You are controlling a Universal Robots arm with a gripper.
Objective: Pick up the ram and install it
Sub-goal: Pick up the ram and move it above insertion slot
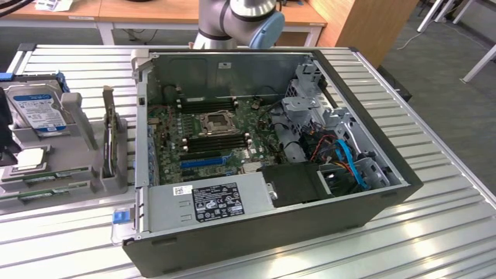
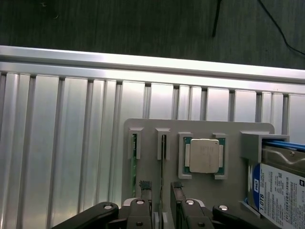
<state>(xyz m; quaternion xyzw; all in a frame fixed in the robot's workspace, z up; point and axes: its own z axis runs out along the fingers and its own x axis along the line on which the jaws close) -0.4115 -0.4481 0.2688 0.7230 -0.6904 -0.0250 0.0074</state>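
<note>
My slatted counter point(image 2: 71, 143) runs open to its edge rail; the open computer case point(image 1: 271, 232) sits beside the gray holder point(image 2: 143, 126). The ram point(image 2: 163, 145) stands on edge in its slot, in line with my tool's point(image 2: 161, 187) left finger.

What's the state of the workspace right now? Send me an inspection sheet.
Surface: slatted metal table, carrying an open computer case and a grey fixture.
Job's things: green ram on edge in a fixture slot; second thin stick in the next slot, between the fingers, ungripped.
Clutter: processor and hard drive on the fixture.
Grippers: claw open, holding nothing.
Cables: blue cables inside the case.
Surroundings: wooden desks beyond the table.
</note>
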